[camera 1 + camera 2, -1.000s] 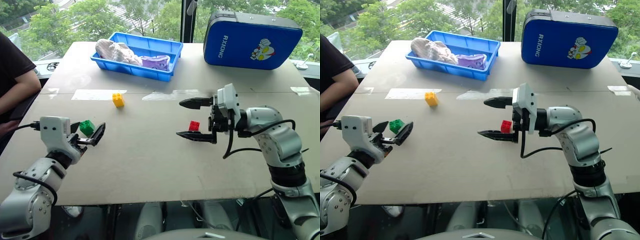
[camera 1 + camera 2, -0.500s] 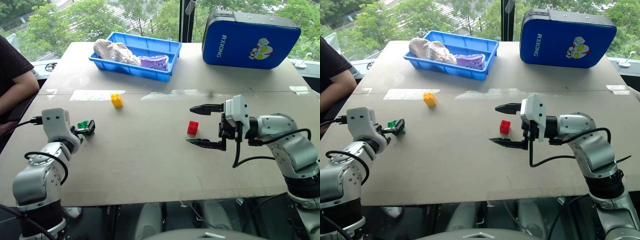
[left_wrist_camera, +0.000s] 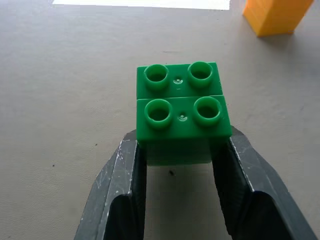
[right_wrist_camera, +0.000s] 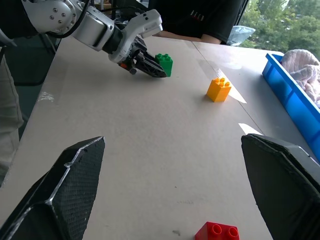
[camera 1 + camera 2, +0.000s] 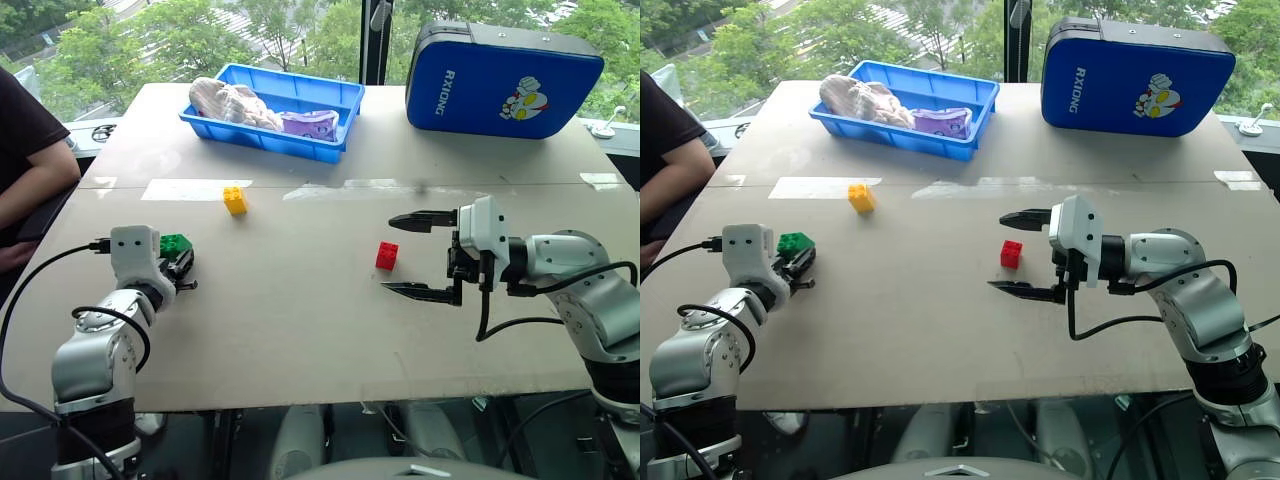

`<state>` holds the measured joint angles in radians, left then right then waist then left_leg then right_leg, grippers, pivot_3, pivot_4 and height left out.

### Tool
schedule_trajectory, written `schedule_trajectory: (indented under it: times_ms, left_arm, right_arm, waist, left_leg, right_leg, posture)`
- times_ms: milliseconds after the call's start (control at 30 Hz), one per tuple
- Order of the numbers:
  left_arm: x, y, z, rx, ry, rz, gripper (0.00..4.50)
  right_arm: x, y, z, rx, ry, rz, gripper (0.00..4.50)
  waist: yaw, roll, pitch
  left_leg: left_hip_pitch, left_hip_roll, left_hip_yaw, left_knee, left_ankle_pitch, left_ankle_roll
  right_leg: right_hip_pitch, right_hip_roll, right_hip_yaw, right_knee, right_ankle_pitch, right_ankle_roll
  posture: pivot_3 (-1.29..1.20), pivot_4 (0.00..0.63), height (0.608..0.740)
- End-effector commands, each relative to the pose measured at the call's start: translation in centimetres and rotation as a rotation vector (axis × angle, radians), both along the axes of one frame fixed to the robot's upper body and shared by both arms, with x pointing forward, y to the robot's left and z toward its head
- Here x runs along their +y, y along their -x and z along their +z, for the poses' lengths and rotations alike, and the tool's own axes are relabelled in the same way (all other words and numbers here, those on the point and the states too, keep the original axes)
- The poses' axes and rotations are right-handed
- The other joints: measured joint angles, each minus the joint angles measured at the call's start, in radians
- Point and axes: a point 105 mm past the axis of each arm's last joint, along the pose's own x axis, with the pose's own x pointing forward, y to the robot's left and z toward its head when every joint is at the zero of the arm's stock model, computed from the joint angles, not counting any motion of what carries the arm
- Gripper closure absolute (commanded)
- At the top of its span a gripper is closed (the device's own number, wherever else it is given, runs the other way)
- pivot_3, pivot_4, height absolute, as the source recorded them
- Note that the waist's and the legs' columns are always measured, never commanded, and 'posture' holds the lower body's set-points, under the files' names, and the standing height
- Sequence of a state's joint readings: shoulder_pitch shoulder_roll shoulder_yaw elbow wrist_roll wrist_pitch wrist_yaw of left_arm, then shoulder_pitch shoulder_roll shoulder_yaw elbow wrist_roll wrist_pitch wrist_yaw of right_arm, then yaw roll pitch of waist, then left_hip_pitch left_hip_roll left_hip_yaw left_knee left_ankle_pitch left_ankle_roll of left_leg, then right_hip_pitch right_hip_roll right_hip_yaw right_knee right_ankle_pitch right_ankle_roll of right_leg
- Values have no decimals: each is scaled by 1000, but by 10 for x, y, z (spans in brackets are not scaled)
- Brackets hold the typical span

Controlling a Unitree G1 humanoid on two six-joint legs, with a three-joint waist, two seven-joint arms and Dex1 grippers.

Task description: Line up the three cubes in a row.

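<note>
- left gripper point(image 3: 181, 165) clamped on the green cube point(image 3: 181, 112), both fingers point(image 3: 125, 185) pressed against its sides; cube sits on the table point(image 5: 300, 320), studs up
- green cube is at the table's left side, near the left edge, with bare surface in front of it toward the yellow cube point(image 5: 235, 200)
- yellow cube stands alone further back, just in front of a pale tape strip point(image 5: 195, 189); well apart from green, open tabletop all round it
- red cube point(image 5: 387, 256) sits mid-table, free, nothing touching it
- right gripper point(image 5: 418, 255) spread wide, holding nothing, pointing leftward toward the red cube; fingertips about level with the cube, one behind it and one nearer the front edge, not touching
- big clear stretch of table between green cube and red cube, and between red cube and the front edge
- blue tray point(image 5: 345, 100) with crumpled cloth items at back left-centre, blue case point(image 5: 500, 80) at back right; both well behind the cubes
- person's arm point(image 5: 30, 180) beside the table's left edge, near the left gripper's side but apart from it
- right edge of table is behind the right arm, surface there bare
</note>
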<state>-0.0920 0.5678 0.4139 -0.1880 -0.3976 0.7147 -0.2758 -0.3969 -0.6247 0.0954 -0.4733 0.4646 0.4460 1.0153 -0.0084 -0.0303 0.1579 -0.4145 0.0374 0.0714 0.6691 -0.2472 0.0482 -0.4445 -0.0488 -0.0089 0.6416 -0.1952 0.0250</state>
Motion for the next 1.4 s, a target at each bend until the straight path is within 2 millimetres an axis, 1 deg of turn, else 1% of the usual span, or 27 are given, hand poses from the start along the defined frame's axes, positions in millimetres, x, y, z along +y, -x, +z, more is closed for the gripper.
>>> schedule_trajectory:
  times_ms: [33, 100, 167, 267, 300, 433, 600, 767, 1033, 1233, 1400]
  left_arm:
    - [-63, 6, 31, -93, -9, -473, 3251]
    - [-91, 15, 29, -50, -56, -717, 3251]
    - [-109, 22, 24, 0, -85, -902, 3251]
    - [-127, 13, 18, 46, -160, -1102, 3251]
    - [-132, 8, 17, 59, -181, -1151, 3251]
    - [-143, -10, 13, 82, -266, -1294, 3251]
    - [-156, -34, 9, 89, -301, -1400, 3251]
    - [-165, -49, 5, 77, -344, -1465, 3251]
    - [-168, -56, 1, 85, -406, -1540, 3251]
    - [-166, -59, 0, 87, -431, -1550, 3251]
    - [-169, -59, 0, 78, -439, -1558, 3251]
  right_arm:
    - [-5, 8, 11, -55, -19, -18, 0]
    - [-9, 10, 8, -48, -19, -41, 0]
    - [-14, 12, 6, -44, -12, -71, 0]
    - [-27, 18, -1, -25, 17, -146, 0]
    - [-32, 21, -3, -15, 28, -172, 0]
    - [-50, 30, -14, 22, 90, -268, 0]
    - [-67, 31, -20, 51, 85, -379, 0]
    - [-72, 37, -25, 53, 79, -424, 0]
    - [-78, 47, -27, 86, 95, -457, 0]
    - [-78, 51, -22, 90, 92, -450, 0]
    - [-77, 50, -20, 87, 90, -439, 0]
  waist:
    - [5, 0, 0]
    - [7, 0, 0]
    - [12, 0, 0]
    - [23, 1, 0]
    - [27, 1, 0]
    - [25, 1, 0]
    - [20, 0, 0]
    - [22, 0, 1]
    - [22, -1, 1]
    - [22, -1, 1]
    - [22, -1, 1]
  left_leg:
    - [0, 0, 0, 0, 0, 0]
    - [-1, 0, 0, 0, 0, 0]
    - [-1, 0, 0, 0, 0, 0]
    - [-1, -1, 0, 0, 0, 0]
    - [-1, -1, 0, 0, 0, 0]
    - [-1, -1, 0, 0, 0, 0]
    - [-1, -2, 2, 1, 0, 1]
    - [-2, -2, 2, 1, 0, 1]
    - [-2, -1, 0, 2, 0, 1]
    - [-2, -1, 0, 2, 0, 1]
    - [-2, -1, 0, 2, 0, 1]
  right_leg:
    - [0, -2, 0, 0, 0, 0]
    - [0, -3, -1, 0, 0, 0]
    - [0, -4, -1, -1, 0, 0]
    - [0, -3, -1, -1, 0, 0]
    - [0, 1, -2, -1, 0, 0]
    - [0, 2, -1, -1, 0, 0]
    - [0, 4, 0, -1, -1, 1]
    - [0, 7, 1, -1, -2, 4]
    - [0, 8, 1, -1, -1, 6]
    - [0, 8, 1, -1, -1, 6]
    - [0, 8, 2, -1, -1, 7]
  posture:
    - [0, 150, 740]
    - [0, 150, 740]
    - [0, 150, 740]
    - [0, 150, 740]
    - [0, 150, 740]
    - [0, 150, 740]
    - [0, 150, 740]
    - [0, 150, 740]
    - [0, 150, 740]
    - [0, 150, 740]
    - [0, 150, 740]
